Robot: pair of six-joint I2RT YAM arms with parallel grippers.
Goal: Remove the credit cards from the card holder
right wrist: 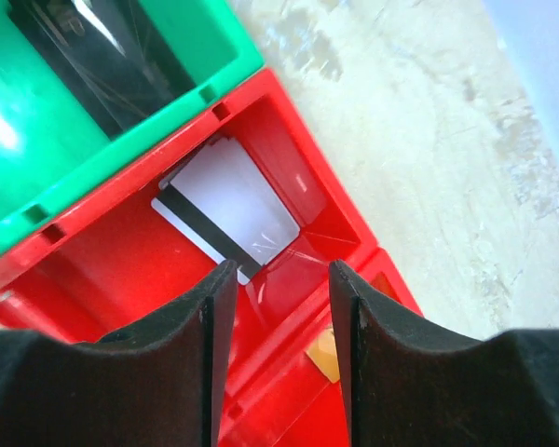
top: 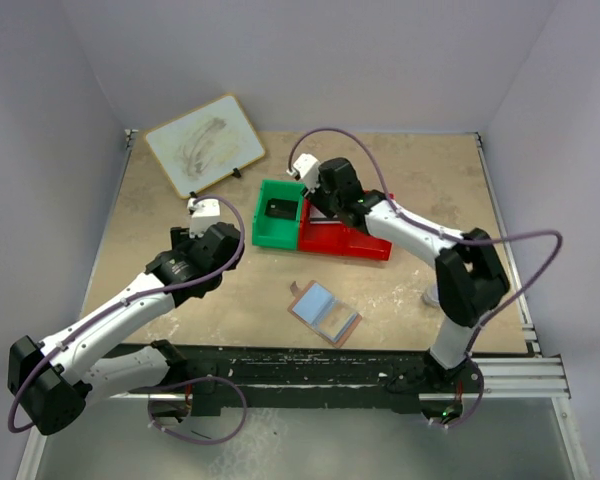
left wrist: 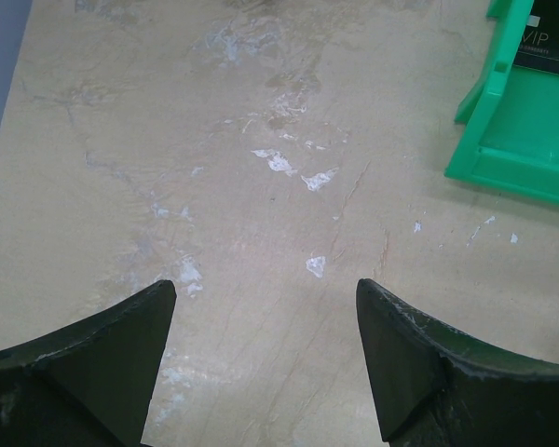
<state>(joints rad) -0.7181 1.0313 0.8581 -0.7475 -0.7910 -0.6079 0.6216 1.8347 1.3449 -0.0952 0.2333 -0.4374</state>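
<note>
Top view: one card holder (top: 323, 312) lies spread flat, blue-grey panels up, toward the tabletop's near edge and well apart from both arms, presumably open to free its cards. Three bins touch mid-table, one green bin (top: 270, 235) and two red bins (top: 350, 242).

Left wrist view: the left gripper (left wrist: 265, 298) hangs wide apart and empty over bare tabletop, seemingly idle.

Right wrist view: the right gripper (right wrist: 279, 279) stands parted, holding nothing, above one white striped card (right wrist: 228, 209) lying in a red bin, probably its sorting place. One black card (right wrist: 93, 47) lies in the green bin.

The green bin (left wrist: 531, 140) runs off the left wrist view's edge, its black card (left wrist: 554, 56) cut short.
</note>
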